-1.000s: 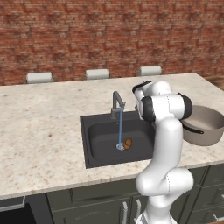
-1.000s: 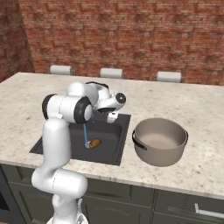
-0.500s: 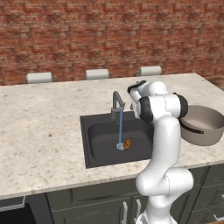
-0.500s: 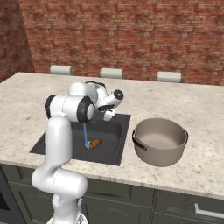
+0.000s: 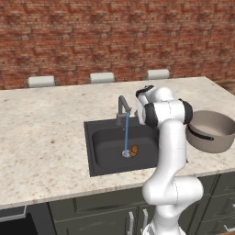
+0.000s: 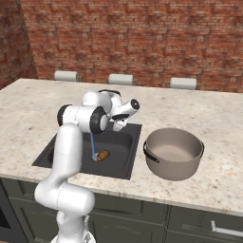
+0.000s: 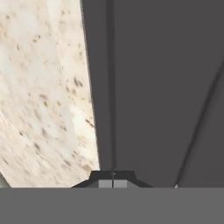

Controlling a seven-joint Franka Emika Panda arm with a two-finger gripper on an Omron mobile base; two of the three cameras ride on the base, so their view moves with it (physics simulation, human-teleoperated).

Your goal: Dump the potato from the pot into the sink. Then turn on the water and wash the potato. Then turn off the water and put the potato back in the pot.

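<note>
You will find the potato [image 5: 134, 150] on the floor of the sink [image 5: 105, 144], touching the round silver drain [image 5: 126, 153] on its right side as the left base view shows it. A thin blue stream of water [image 5: 125, 135] falls from the faucet [image 5: 122, 107] onto the drain, just beside the potato. In the right base view the potato [image 6: 103, 154] lies at the foot of the same stream.

The pot [image 6: 173, 153] stands upright on the tabletop [image 6: 218, 142] to the right of the sink, its dark handle facing the basin.

The end effector [image 7: 112, 176] is held at the back right of the sink, near the faucet base. In the hand view its fingertips sit together, pointed at the dark sink wall beside the speckled tabletop edge.
</note>
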